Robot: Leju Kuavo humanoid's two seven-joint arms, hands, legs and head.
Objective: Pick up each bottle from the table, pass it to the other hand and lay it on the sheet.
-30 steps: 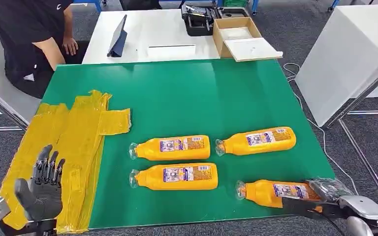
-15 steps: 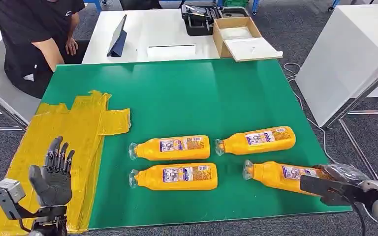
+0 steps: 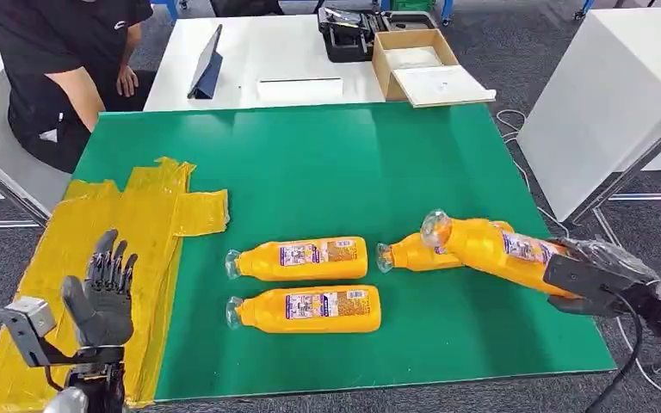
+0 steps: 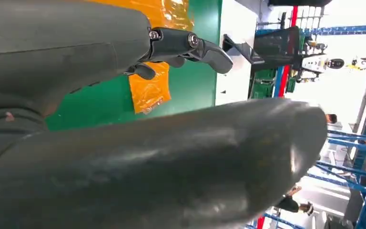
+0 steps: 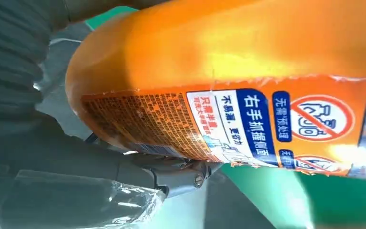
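**Operator A:** State the condition of the right hand (image 3: 589,280).

**Operator B:** It grips the base end of one orange plastic bottle with a printed label (image 3: 491,248). This held bottle is off the green table mat (image 3: 327,163), tilted, with its clear cap end raised and pointing toward the mat's middle. It crosses in front of a second orange bottle (image 3: 413,252), which lies flat behind it near the mat's right side. In the right wrist view the labelled wall of the held bottle (image 5: 228,95) sits against the palm, with a dark finger (image 5: 171,174) curled under it.

**Operator A:** And the left hand (image 3: 103,297)?

**Operator B:** It holds nothing. Its fingers are straight and apart, pointing up, palm toward the head camera. It hovers above the crinkled yellow plastic sheet (image 3: 138,224) at the mat's left edge. The left wrist view shows the thick grey thumb (image 4: 171,157) close up, with the sheet and mat beyond it.

**Operator A:** Remaining bottles?

**Operator B:** Two more orange bottles lie flat in the mat's centre, one behind the other, caps toward the sheet: the farther one (image 3: 301,258) and the nearer one (image 3: 310,310). No bottle lies on the sheet.

**Operator A:** Surroundings?

**Operator B:** A person in a black shirt (image 3: 52,60) sits at the far left corner. Behind the mat stands a white table (image 3: 258,52) carrying an open cardboard box (image 3: 413,60).
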